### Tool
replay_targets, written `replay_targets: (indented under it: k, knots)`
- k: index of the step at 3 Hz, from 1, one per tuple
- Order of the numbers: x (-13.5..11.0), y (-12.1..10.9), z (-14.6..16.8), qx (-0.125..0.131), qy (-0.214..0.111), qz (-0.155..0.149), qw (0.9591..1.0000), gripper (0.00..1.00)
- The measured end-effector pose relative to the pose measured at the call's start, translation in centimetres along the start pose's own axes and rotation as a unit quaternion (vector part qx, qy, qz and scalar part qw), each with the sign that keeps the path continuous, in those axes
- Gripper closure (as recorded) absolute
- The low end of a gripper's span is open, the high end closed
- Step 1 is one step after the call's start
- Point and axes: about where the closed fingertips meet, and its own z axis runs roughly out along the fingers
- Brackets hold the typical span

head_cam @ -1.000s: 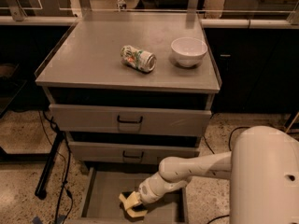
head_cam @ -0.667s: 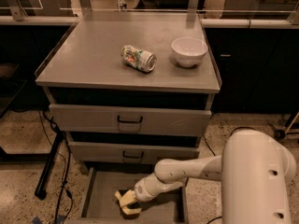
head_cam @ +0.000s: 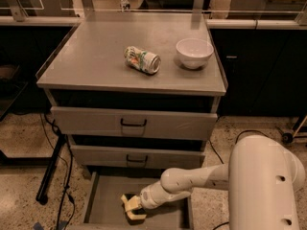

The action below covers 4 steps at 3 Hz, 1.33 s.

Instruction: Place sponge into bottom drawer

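The bottom drawer [head_cam: 108,210] is pulled open at the foot of the grey cabinet, showing a plain grey floor. My gripper [head_cam: 132,208] reaches down into it from the right, low over the drawer's middle. It is shut on the sponge [head_cam: 130,202], a small dark piece between the pale yellow fingers, held just above the drawer floor. The white arm [head_cam: 192,182] hides the right part of the drawer.
The two upper drawers [head_cam: 133,123] with black handles are closed. On the cabinet top lie a crushed printed can [head_cam: 142,60] and a white bowl [head_cam: 194,52]. A black stand and cables [head_cam: 53,166] are on the floor at the left. My white base [head_cam: 266,186] stands at the right.
My gripper has moved left and a little further into the bottom drawer with the sponge. The can and the bowl have not moved.
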Motion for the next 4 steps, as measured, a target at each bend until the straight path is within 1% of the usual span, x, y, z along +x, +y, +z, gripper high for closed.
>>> replay_targets:
  k: [1, 2, 3, 4]
  knots:
    - [-0.6, -1.9, 0.1, 0.017, -0.037, 0.021, 0.999, 1.0]
    - [-1.3, -3.9, 1.1, 0.022, -0.054, 0.041, 0.9974, 1.0]
    - [-1.3, -4.0, 1.2, 0.022, -0.055, 0.043, 0.9973, 1.0]
    - [-1.4, -4.0, 3.0, 0.026, -0.053, 0.05, 0.997, 1.0]
